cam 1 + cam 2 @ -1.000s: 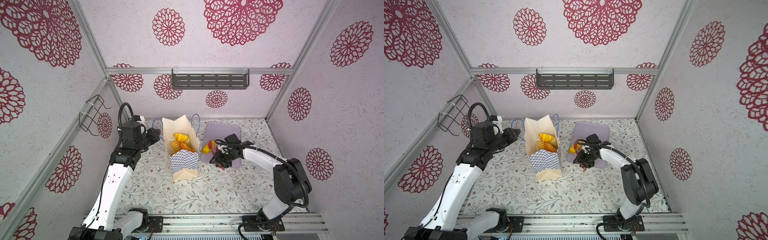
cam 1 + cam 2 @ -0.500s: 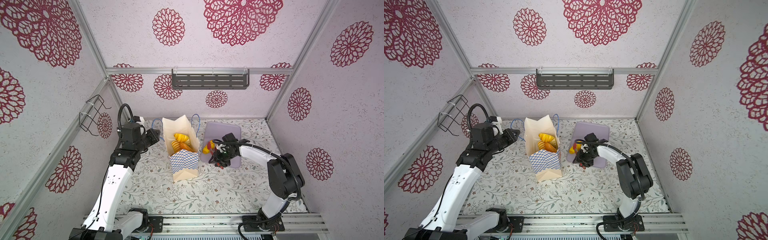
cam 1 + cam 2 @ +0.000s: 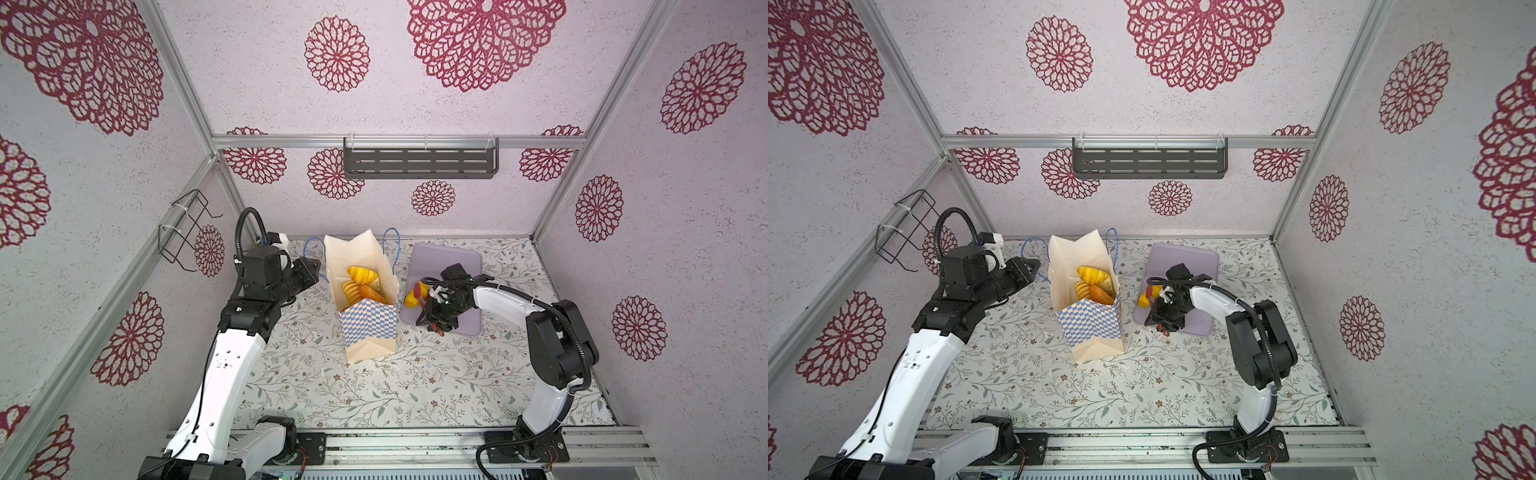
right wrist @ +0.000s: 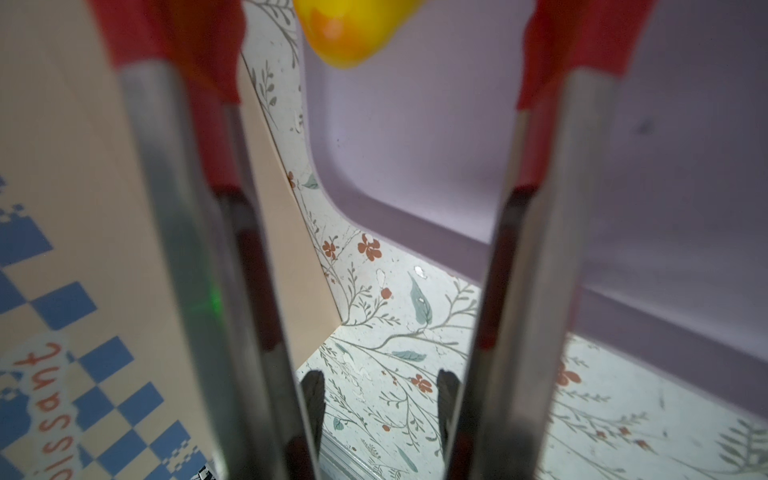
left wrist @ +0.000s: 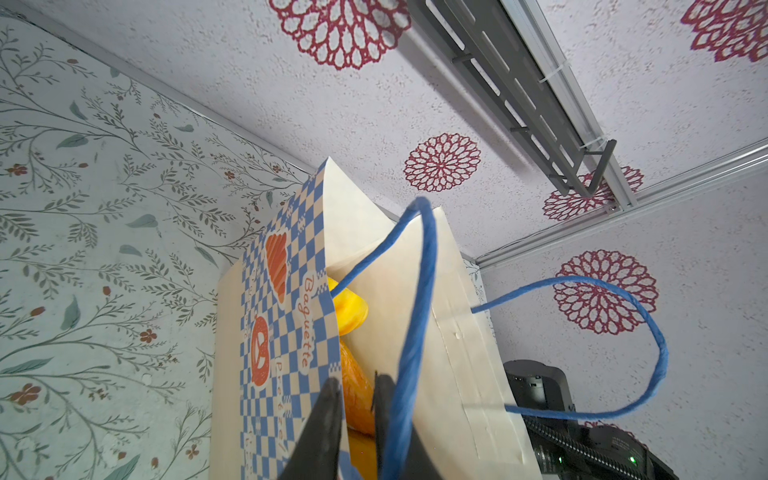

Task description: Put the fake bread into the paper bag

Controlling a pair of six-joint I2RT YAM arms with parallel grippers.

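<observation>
Left arm first: it climbs from the near rail with its white forearm leaning inward and its wrist bent toward the paper bag (image 3: pixel 368 328). The left gripper (image 3: pixel 313 266) sits right at the bag's left rim. On its wrist camera the fingers (image 5: pixel 324 419) are nearly together with a slim gap between them. A blue cord handle (image 5: pixel 419 291) runs alongside one finger, but I can't tell whether it's pinched.

Over to the right arm: the elbow is folded high on the right, the white forearm is stretched low across the lilac tray (image 3: pixel 449 257), and the wrist is aimed at the bag. The right gripper (image 3: pixel 431 305) is clamped around a pair of tongs (image 4: pixel 540 249), metal arms with red tips, and those arms stand apart. One yellow bun (image 3: pixel 411 298) lies at the tray's edge beside the bag. It sits between the red tips, with a gap showing on each side in the wrist view.

More fake bread (image 3: pixel 361 278) is down inside the bag, which stands upright on the flowered table (image 3: pixel 374 395), just beside the tray.

Writing now: the bag's chequered side reads "Baguette" and then "Pretzel" in orange script, next to a drawn loaf and a drawn pretzel. The right wrist view catches another orange word, sideways, ending in "issant".
</observation>
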